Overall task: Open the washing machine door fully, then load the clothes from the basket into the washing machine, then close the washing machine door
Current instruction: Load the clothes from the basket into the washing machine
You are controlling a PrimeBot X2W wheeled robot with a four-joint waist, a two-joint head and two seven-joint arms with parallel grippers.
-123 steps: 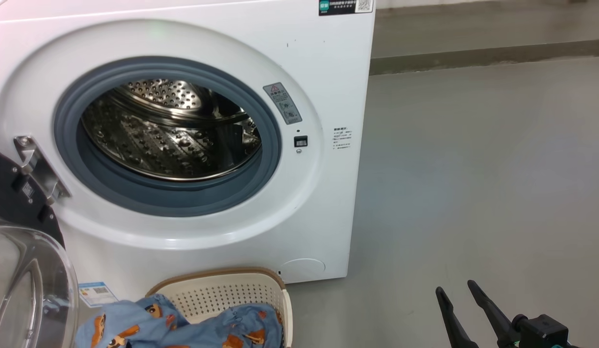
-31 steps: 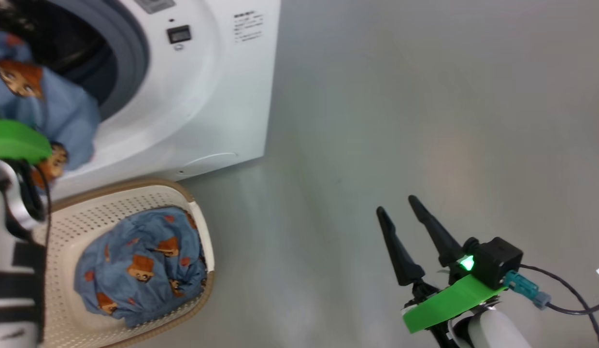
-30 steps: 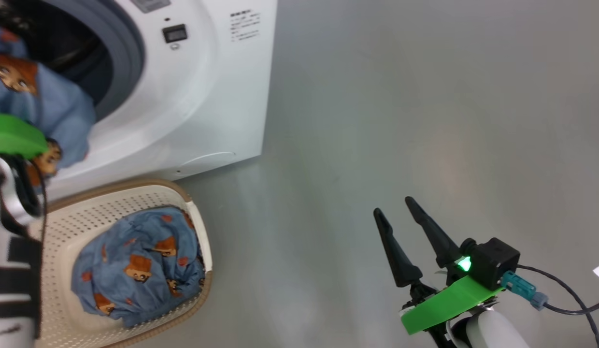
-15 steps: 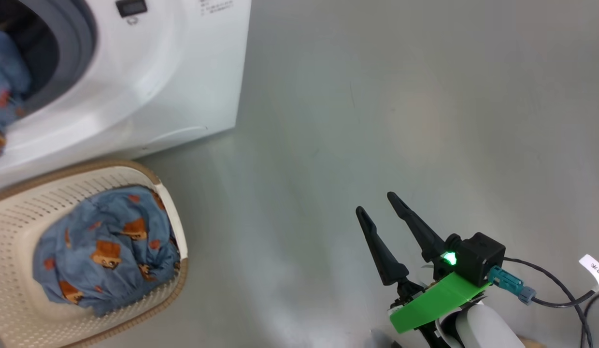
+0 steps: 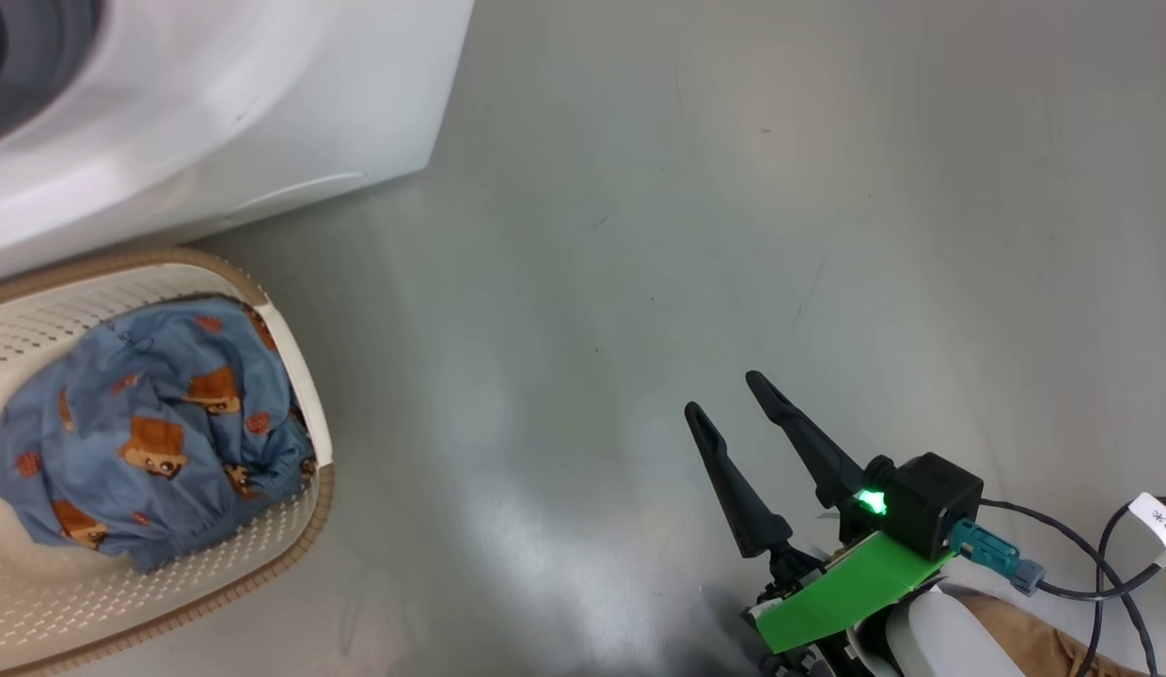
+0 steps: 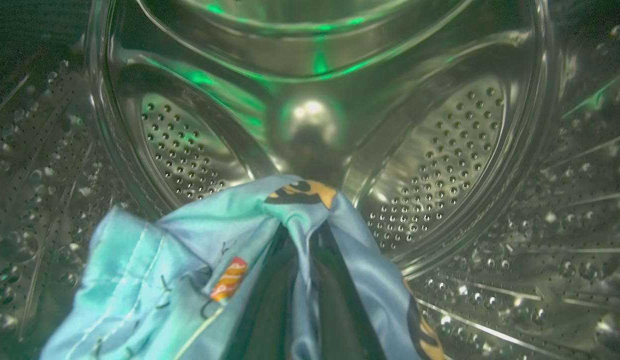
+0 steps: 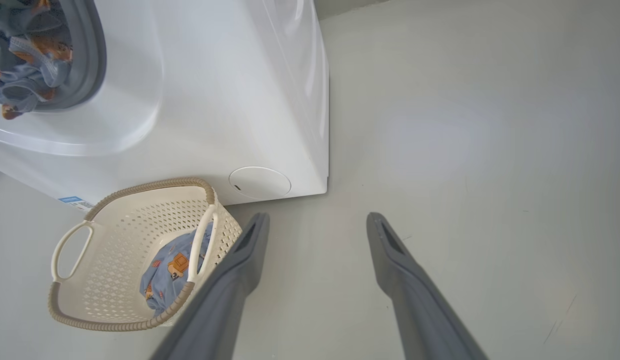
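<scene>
Nearest, at the lower right of the head view, the right hand (image 5: 722, 393) hangs over the smooth grey floor (image 5: 733, 188), its two long dark fingers spread with nothing between them. At the lower left, well apart from it, the cream-white perforated plastic basket with a brown woven-look rim (image 5: 301, 395) holds one crumpled garment (image 5: 141, 432) of soft light-blue fabric printed with orange-brown cartoon figures. Beyond, at the upper left, stands the big white front-loading washing machine (image 5: 263, 113). Farthest in, the left hand (image 6: 304, 235) is inside the perforated steel drum (image 6: 440, 165), fingers pressed together on a fold of a second garment (image 6: 165, 260) of the same print. The likely trouble is a snag. The cloth drapes over both fingers, and the right wrist view shows fabric bunched at the grey rubber ring (image 7: 97, 50) in its upper left. A release or pull-back here could drag it out or leave it across the ring, where the door would trap it. The pinched fold sits at the fingertips in the centre of the left wrist frame, with the bulk of the cloth hanging to the lower left and the drum's back wall beyond.
</scene>
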